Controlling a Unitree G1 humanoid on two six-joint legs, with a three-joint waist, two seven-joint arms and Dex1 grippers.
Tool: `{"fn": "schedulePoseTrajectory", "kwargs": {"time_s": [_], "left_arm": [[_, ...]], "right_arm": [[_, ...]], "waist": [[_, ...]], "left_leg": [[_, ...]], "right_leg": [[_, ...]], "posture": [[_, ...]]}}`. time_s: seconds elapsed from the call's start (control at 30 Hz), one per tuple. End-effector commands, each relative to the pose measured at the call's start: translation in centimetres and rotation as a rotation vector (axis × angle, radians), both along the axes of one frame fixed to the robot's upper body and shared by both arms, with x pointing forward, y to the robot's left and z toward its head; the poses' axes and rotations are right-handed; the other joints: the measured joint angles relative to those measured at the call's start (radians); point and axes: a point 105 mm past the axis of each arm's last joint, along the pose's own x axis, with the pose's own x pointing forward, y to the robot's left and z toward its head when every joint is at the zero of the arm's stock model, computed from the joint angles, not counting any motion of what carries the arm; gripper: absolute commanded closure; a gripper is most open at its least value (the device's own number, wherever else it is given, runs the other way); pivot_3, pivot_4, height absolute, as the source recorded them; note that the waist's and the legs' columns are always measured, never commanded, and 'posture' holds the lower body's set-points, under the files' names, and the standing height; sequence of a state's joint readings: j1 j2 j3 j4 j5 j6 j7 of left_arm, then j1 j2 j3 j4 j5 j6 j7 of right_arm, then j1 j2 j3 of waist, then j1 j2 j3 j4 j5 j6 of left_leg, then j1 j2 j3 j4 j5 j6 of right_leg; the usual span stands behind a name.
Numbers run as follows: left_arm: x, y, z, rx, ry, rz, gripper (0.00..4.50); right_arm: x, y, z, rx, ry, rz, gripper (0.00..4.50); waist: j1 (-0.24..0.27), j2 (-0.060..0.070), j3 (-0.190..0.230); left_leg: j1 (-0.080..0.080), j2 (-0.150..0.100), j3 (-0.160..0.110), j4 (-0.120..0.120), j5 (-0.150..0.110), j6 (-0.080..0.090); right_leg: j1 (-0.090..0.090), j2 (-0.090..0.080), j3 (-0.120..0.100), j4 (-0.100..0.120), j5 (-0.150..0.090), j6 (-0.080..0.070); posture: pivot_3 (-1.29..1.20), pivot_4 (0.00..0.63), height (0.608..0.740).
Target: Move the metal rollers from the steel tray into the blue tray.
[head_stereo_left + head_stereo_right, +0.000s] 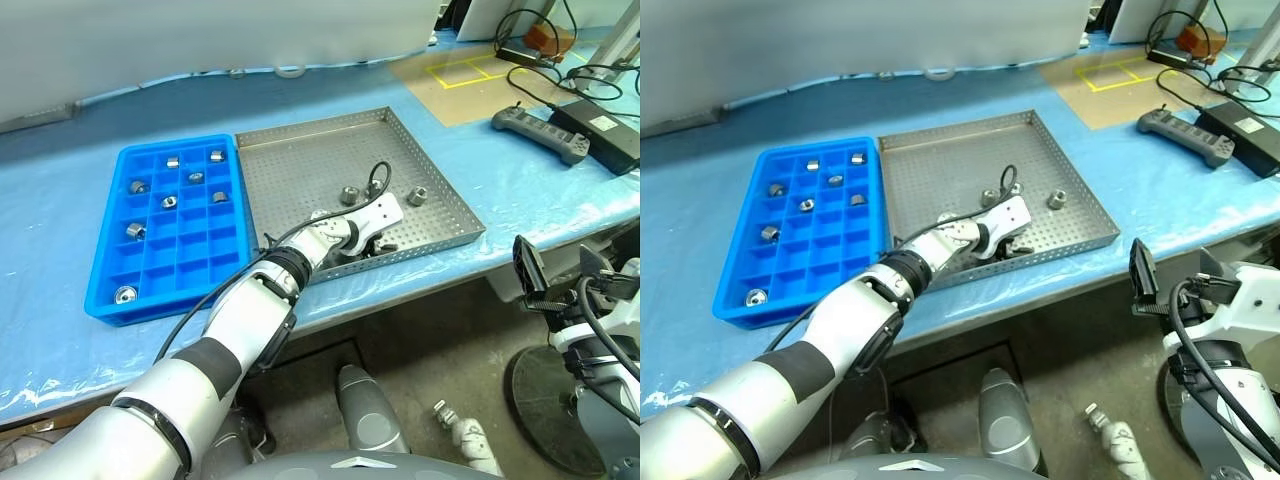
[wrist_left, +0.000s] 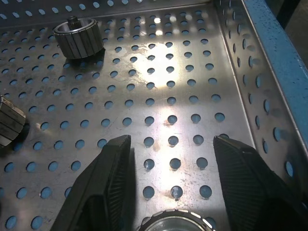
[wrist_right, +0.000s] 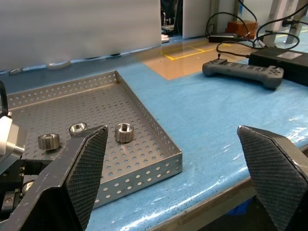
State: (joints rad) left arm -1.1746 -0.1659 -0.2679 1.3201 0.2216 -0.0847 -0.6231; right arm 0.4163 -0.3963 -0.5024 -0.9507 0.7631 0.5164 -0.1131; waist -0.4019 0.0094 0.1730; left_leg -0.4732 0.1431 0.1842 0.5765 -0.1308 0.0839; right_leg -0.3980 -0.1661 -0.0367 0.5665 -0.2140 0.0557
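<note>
Between the left gripper's (image 2: 168, 192) parted fingers (image 2: 103, 185), low over the steel tray (image 2: 231, 72) floor: one metal roller (image 2: 174, 222), not clamped. Beyond the fingertips: two more rollers (image 2: 78, 37). Right gripper (image 3: 183, 159): fingers spread wide, empty, beside the tray. Blue tray (image 1: 110, 290): several rollers (image 1: 168, 201) in compartments.

- Silvery-grey metal rollers (image 1: 349, 195) with ribbed sides and dark centre holes.
- A grey steel tray (image 1: 300, 160), its floor dotted with rows of small round holes.
- A bright blue tray (image 1: 110, 290) gridded into square compartments.
- A light blue table cover (image 1: 60, 180) marked with a tan patch outlined in yellow tape (image 1: 470, 75).
- Black cross-hatched pads on the right gripper (image 3: 175, 159).
- A dark grey handheld controller (image 1: 540, 133).
</note>
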Motion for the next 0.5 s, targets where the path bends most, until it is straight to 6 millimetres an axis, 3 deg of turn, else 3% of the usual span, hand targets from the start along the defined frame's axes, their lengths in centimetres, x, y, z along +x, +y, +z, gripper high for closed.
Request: {"fn": "schedulePoseTrajectory", "kwargs": {"time_s": [0.03,0.2,0.33,0.5], "left_arm": [[-2.0,-2.3,-1.8,-0.055,0.098,0.02,3.02],[-0.9,-2.5,1.0,-0.269,0.22,0.101,4.36],[-0.1,-1.9,2.7,-0.344,0.235,0.103,4.36],[1.7,0.2,6.1,-0.529,0.322,0.142,4.36]], "right_arm": [[0.3,0.1,0.5,-0.035,-0.014,0.019,0.0],[1.2,0.4,0.7,-0.045,-0.014,0.058,0.0],[2.2,1.0,0.5,-0.035,-0.012,0.103,0.0],[4.8,3.0,-0.1,-0.023,0.006,0.224,0.0]], "waist": [[0.001,0.0,0.0],[0.001,0.0,0.0],[0.006,0.0,0.0],[0.017,0.0,0.0]], "left_leg": [[0.0,0.0,-0.002,0.0,0.0,0.0],[0.0,-0.004,-0.009,0.0,0.0,0.0],[-0.003,-0.009,-0.01,0.0,-0.001,0.001],[-0.006,-0.011,-0.011,0.001,-0.002,0.004]], "right_leg": [[0.002,0.0,-0.002,0.0,0.0,0.0],[0.007,-0.005,-0.014,0.0,-0.001,0.002],[0.007,-0.012,-0.018,0.0,-0.001,0.002],[0.006,-0.015,-0.019,0.0,0.003,-0.004]], "posture": [[-0.71,0.15,0.74],[-0.68,0.15,0.74],[-0.59,0.15,0.74],[-0.48,0.15,0.74]]}}
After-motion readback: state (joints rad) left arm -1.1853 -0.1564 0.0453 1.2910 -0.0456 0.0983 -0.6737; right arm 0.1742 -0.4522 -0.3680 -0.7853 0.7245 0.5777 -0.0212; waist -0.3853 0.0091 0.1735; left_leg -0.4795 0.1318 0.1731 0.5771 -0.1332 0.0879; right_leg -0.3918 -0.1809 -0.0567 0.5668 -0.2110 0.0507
